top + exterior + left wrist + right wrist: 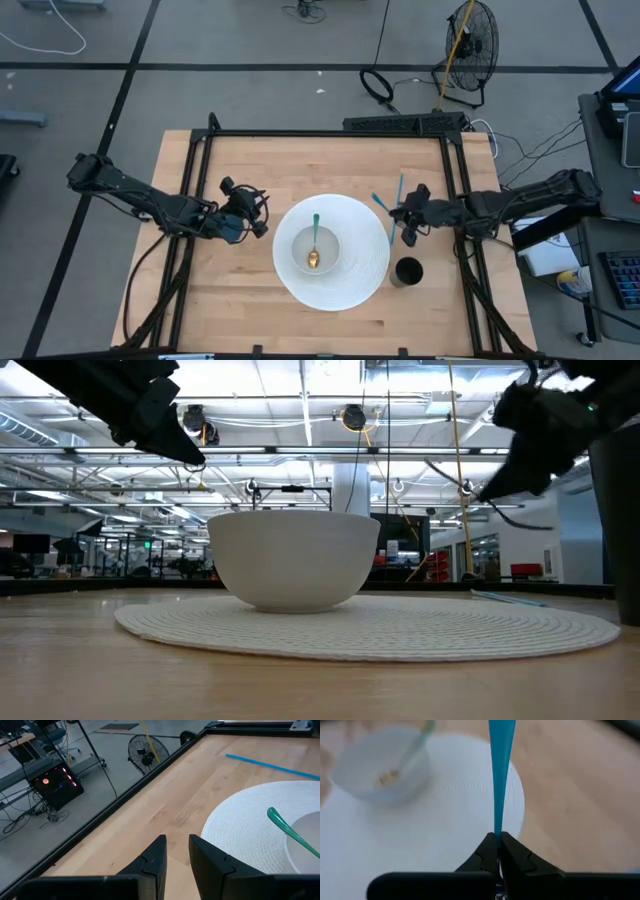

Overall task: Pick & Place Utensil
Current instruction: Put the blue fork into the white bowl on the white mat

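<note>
One wooden table [240,310] carries one round white woven placemat [360,275], and on its middle stands one white bowl [308,250]. One spoon [314,243] with a green handle and a gold-coloured head lies inside the bowl, the head on the bowl's floor and the handle leaning toward the far rim. Blue utensils count two: one blue utensil [379,203] lies flat on the table just past the placemat's far right edge, and a second blue utensil [499,775] is in the grip of the right hand [499,851]. That hand's two fingers are pressed together on the near end of the utensil, which sticks out straight ahead of them; the right wrist view shows it over the placemat's edge, pointing past the bowl. In the high view the right hand [409,213] sits at the right side of the placemat, above the table and clear of the bowl. One dark cup [407,271] stands on the table just beside the placemat's right edge, nearer the front than the right hand. The left hand [250,213] hangs over bare wood just left of the placemat; its fingers [155,862] stand slightly apart and pinch nothing. Beyond the table, on the floor, stand one fan [470,42] and loose cables.
</note>
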Controlling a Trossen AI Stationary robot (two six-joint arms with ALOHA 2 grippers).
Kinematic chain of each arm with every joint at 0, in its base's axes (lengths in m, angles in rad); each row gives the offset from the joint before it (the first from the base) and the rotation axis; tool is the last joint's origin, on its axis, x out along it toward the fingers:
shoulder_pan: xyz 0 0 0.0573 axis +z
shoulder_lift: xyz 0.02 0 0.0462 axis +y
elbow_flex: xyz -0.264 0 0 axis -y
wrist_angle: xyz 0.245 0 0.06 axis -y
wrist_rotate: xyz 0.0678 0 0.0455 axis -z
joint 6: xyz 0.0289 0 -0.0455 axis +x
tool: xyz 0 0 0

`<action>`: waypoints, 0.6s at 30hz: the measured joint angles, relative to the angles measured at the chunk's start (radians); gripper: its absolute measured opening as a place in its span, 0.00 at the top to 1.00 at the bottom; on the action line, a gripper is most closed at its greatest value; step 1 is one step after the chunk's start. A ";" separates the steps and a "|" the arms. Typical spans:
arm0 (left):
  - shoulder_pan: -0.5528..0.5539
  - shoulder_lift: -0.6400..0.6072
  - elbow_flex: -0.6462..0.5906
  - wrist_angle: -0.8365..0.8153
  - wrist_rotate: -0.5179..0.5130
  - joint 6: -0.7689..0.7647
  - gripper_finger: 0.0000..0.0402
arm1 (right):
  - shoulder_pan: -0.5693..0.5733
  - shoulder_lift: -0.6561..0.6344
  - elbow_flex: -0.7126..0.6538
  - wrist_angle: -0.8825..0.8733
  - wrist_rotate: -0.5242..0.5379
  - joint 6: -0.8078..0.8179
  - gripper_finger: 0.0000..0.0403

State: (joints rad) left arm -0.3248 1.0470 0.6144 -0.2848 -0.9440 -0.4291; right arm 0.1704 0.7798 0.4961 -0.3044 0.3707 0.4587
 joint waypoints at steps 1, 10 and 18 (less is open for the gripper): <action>0.000 0.000 0.000 0.000 0.000 0.000 0.78 | -0.005 0.000 0.000 0.040 -0.001 -0.024 1.00; 0.000 0.000 0.000 0.000 0.000 -0.002 0.78 | -0.043 0.006 0.000 0.343 0.000 -0.186 1.00; 0.000 0.000 0.000 0.002 0.000 -0.016 0.78 | -0.060 0.134 0.000 0.693 -0.006 -0.255 1.00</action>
State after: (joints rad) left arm -0.3248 1.0473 0.6144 -0.2825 -0.9436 -0.4454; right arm 0.1104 0.9140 0.4965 0.3890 0.3645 0.2041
